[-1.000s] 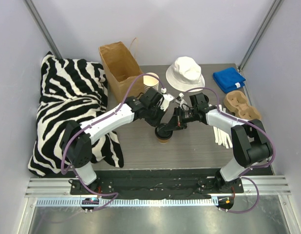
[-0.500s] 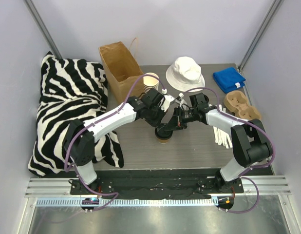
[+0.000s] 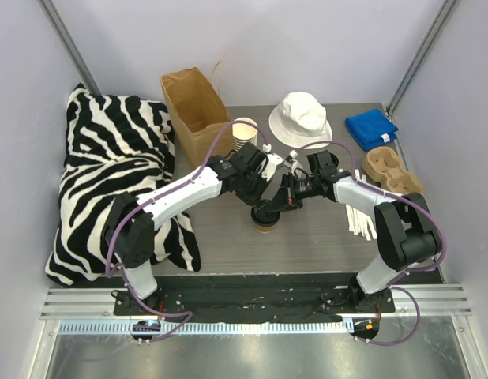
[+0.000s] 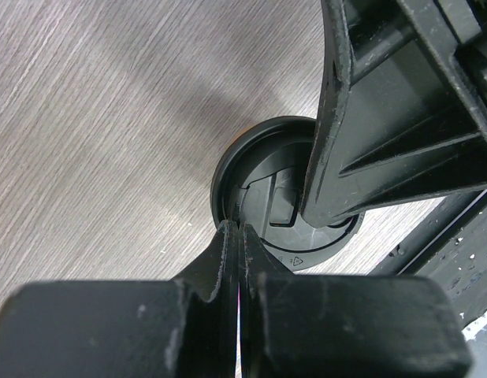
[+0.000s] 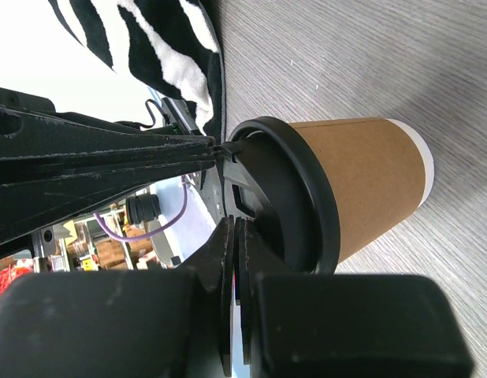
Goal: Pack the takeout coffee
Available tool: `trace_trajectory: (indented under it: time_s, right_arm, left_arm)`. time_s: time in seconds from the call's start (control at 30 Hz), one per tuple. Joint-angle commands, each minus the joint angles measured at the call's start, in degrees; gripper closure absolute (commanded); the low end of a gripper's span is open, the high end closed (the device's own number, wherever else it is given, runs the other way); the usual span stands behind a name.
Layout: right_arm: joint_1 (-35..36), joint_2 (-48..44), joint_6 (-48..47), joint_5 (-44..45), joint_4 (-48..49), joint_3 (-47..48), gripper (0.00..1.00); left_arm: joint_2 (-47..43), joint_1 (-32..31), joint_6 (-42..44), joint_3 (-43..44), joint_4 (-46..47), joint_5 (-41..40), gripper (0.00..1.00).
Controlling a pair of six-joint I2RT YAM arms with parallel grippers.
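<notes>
The takeout coffee (image 3: pixel 265 225), a brown-banded paper cup with a black lid (image 3: pixel 266 212), stands upright at the middle of the table. Both grippers meet over its lid. My left gripper (image 3: pixel 258 203) comes from the left, jaws shut, tips at the lid's rim (image 4: pixel 239 228). My right gripper (image 3: pixel 280 202) comes from the right, jaws shut, tips resting on the lid (image 5: pixel 234 224). The left wrist view shows the lid (image 4: pixel 259 169) from above with the right fingers (image 4: pixel 369 118) pressing on it. The right wrist view shows the cup's side (image 5: pixel 362 181).
An open brown paper bag (image 3: pixel 193 103) stands at the back left, with a stack of lidless cups (image 3: pixel 245 130) beside it. A white bucket hat (image 3: pixel 301 117), blue cloth (image 3: pixel 370 126) and pulp cup tray (image 3: pixel 390 170) lie right. A zebra pillow (image 3: pixel 110 174) fills the left.
</notes>
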Motion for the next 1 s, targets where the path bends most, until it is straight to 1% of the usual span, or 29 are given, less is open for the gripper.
trace_trajectory:
  time_s: [0.0,0.07,0.1,0.17,0.37,0.53,0.77,0.87,0.97]
  right_arm:
    - [0.22,1.6,-4.01,7.44,-3.04,-0.14,0.96]
    - [0.22,1.33,-4.01,6.83,-3.05,0.13,0.96]
    - [0.22,0.46,-3.49,6.39,-2.87,0.3,0.97]
    - [0.22,-0.16,-3.22,5.77,-2.61,0.57,0.97]
    - [0.22,-0.86,-2.96,5.77,-2.43,0.48,0.96]
    - [0.22,-0.34,-3.13,5.77,-2.34,0.66,0.97]
    - [0.22,0.28,-3.48,6.12,-2.43,0.48,0.96]
    - [0.31,0.72,-3.66,6.38,-2.52,0.39,0.97]
    - [0.31,1.07,-3.66,6.38,-2.69,0.65,0.96]
  left_arm:
    - [2.49,0.01,0.73,-1.04,-0.77,0.26,1.0]
    - [0.55,0.01,0.47,-0.08,-0.42,2.46,1.0]
    - [-0.15,-0.08,0.38,2.8,-0.94,2.9,1.0]
    - [-1.03,-0.08,0.29,5.62,-2.0,2.21,1.0]
    - [-2.0,-0.08,0.47,7.75,-3.14,-0.08,1.0]
    - [-1.47,-0.08,0.55,5.56,-3.58,-0.43,1.0]
    - [-0.16,-0.26,0.2,-3.31,-0.33,0.44,1.0]
    - [0.46,-0.17,0.03,-4.38,0.28,0.71,1.0]
    - [0.02,0.0,0.38,-2.98,-0.24,0.18,1.0]
